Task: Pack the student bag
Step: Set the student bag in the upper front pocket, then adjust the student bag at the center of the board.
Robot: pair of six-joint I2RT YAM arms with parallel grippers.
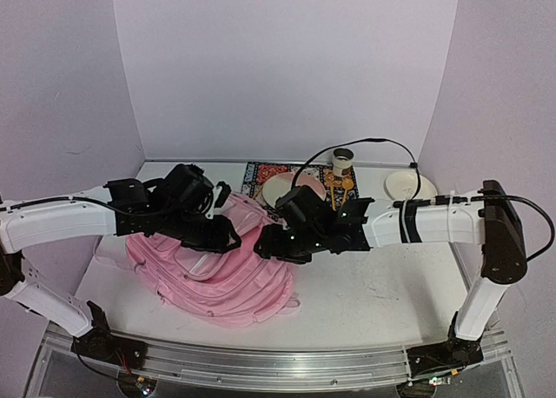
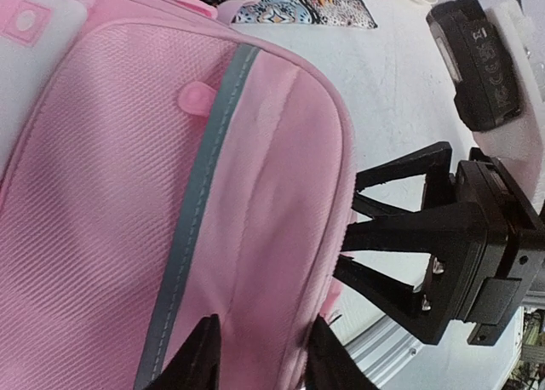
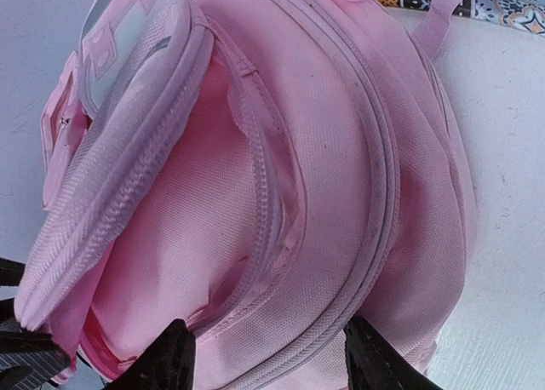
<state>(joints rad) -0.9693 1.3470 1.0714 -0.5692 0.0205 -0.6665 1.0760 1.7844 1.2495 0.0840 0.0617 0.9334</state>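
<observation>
The student bag (image 1: 213,276) is a large pink backpack lying flat on the white table, left of centre. My left gripper (image 1: 224,238) is on its upper part. In the left wrist view its fingers (image 2: 204,356) pinch a fold of the bag's pink fabric (image 2: 255,237) beside a grey stripe. My right gripper (image 1: 271,242) is at the bag's right side, jaws wide open. In the right wrist view its fingertips (image 3: 170,360) straddle a partly open zip seam of the bag (image 3: 281,203). The right gripper's open fingers (image 2: 400,237) also show in the left wrist view, just off the bag's edge.
A patterned mat (image 1: 261,174) lies at the back with a white plate (image 1: 291,189) on it. A cup (image 1: 343,161) and a wooden spoon and fork are beside it. A white bowl (image 1: 410,185) sits at the back right. A black cable (image 1: 373,142) arcs over them.
</observation>
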